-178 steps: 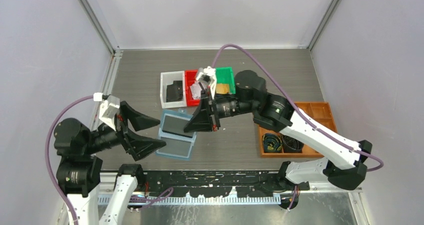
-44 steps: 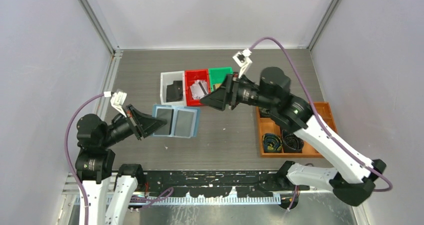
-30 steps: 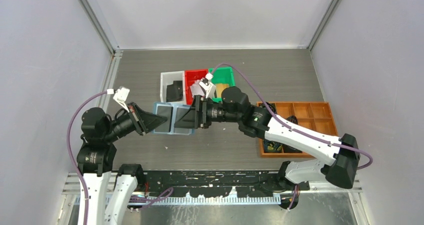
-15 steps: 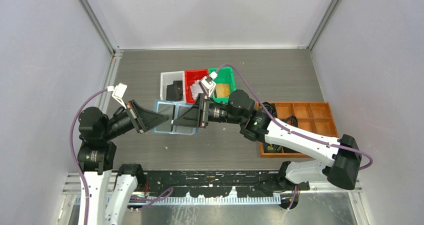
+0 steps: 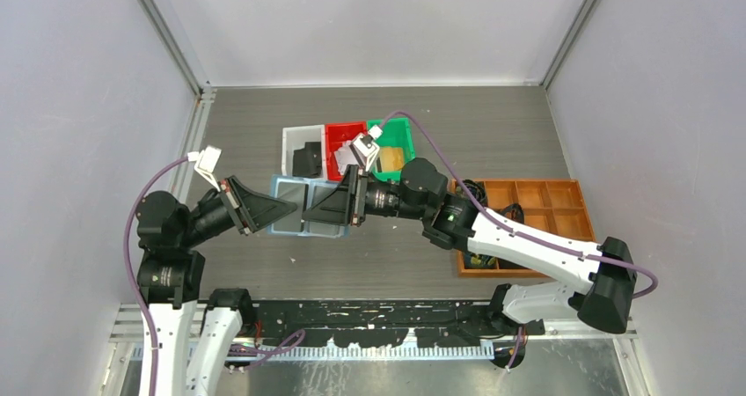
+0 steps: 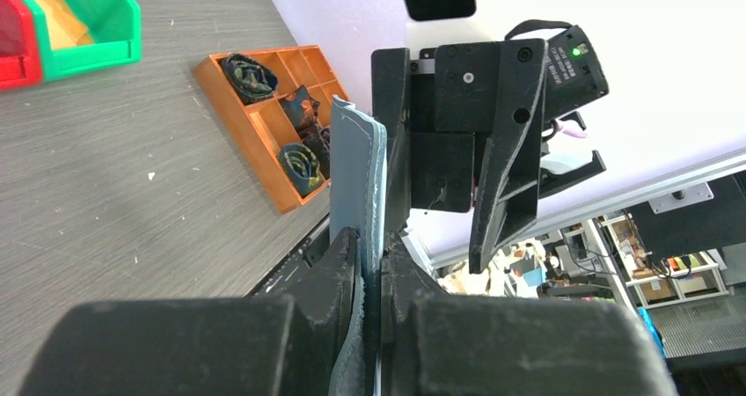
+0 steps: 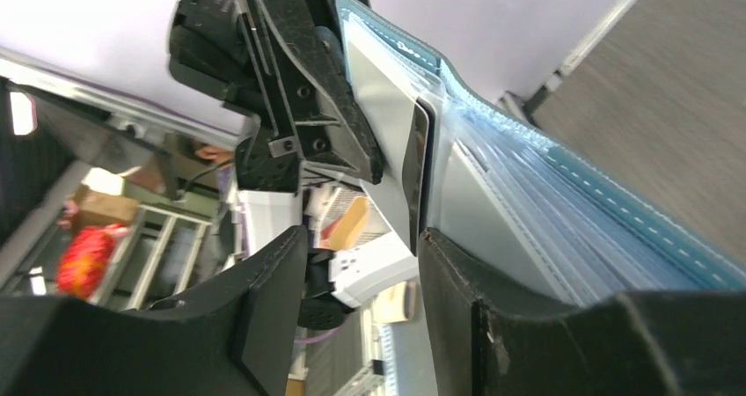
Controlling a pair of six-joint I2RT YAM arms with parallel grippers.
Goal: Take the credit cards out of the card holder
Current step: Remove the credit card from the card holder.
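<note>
The left gripper (image 6: 368, 248) has its jaws clenched on the card holder (image 6: 356, 163), holding it edge-up above the table (image 6: 132, 167). The right gripper (image 7: 362, 238) has its jaws parted around a dark credit card (image 7: 417, 172). I'd pinch that card alone and draw it straight out.

**Bright, even light; the near parts out of focus**

In the top view the light is bright and even, and it comes from overhead. The grey table (image 5: 493, 132) shows no glare. Around the left pincer (image 5: 295, 209) and the right pincer (image 5: 308, 217) the shadows on it are soft and weak. The walls (image 5: 79, 106) lean outward toward the edges of the frame. In both wrist views the fingers (image 6: 264, 326) close to the lens are dark and blurred, while things just beyond the pincer tips are sharp. Behind the left pincer the background is almost washed out to white. Between the right pincer's fingers, the clear sleeves of the card holder (image 7: 528, 194) give a pale shine.
</note>
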